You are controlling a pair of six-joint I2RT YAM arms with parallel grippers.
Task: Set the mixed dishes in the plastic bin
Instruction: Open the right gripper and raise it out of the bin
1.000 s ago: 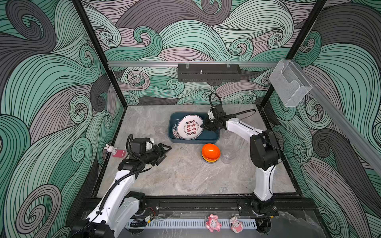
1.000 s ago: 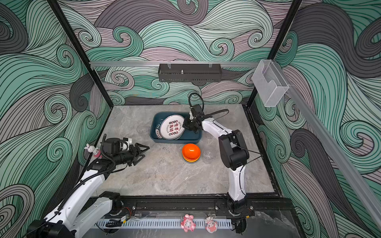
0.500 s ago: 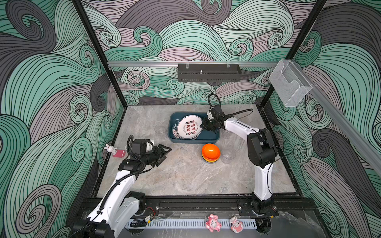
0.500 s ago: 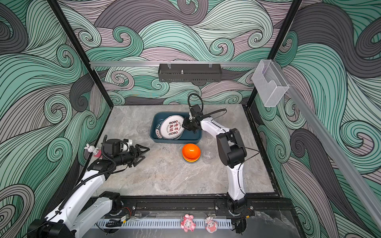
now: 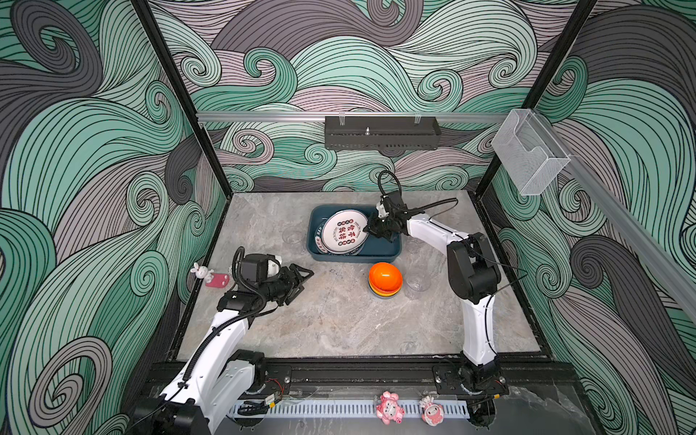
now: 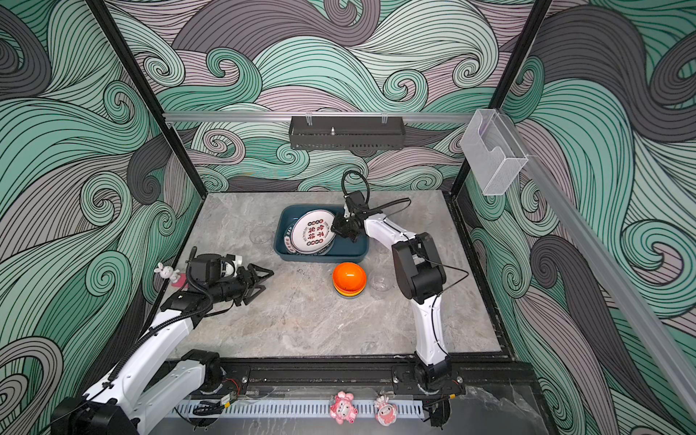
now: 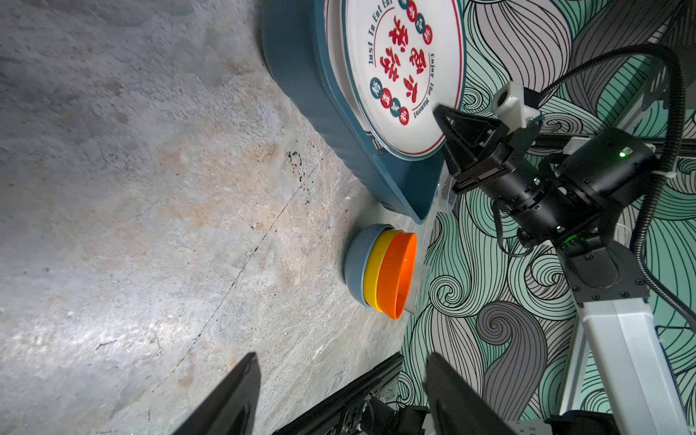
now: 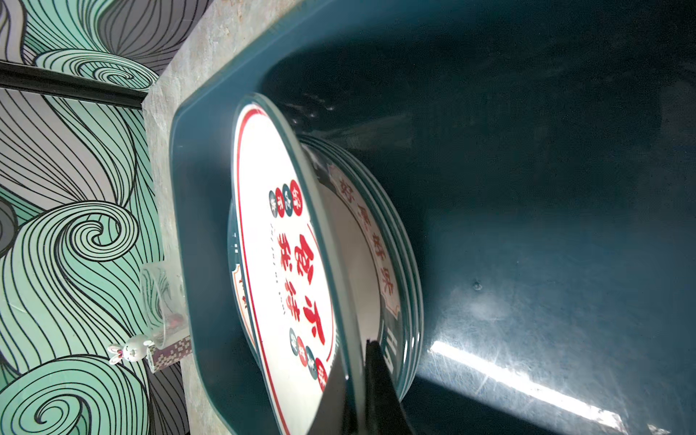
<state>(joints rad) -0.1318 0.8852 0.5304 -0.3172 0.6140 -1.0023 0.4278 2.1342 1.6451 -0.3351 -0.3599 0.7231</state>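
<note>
Right gripper (image 5: 370, 228) clenches the rim of one tilted plate (image 5: 343, 233), with stacked plates (image 8: 371, 233) just beneath in the plastic bin (image 5: 380, 251), their number unclear. Left gripper (image 5: 304, 280), well apart, gapes empty. The left wrist view separates three nested bowls (image 7: 380, 273): blue, yellow, orange.

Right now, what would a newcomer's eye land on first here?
The white plate printed with red characters, held tilted by its rim in the shut right gripper above the stacked plates in the teal bin. Then the orange-topped bowl stack on the table in front of the bin, and the left gripper open and empty near the table's left edge.
</note>
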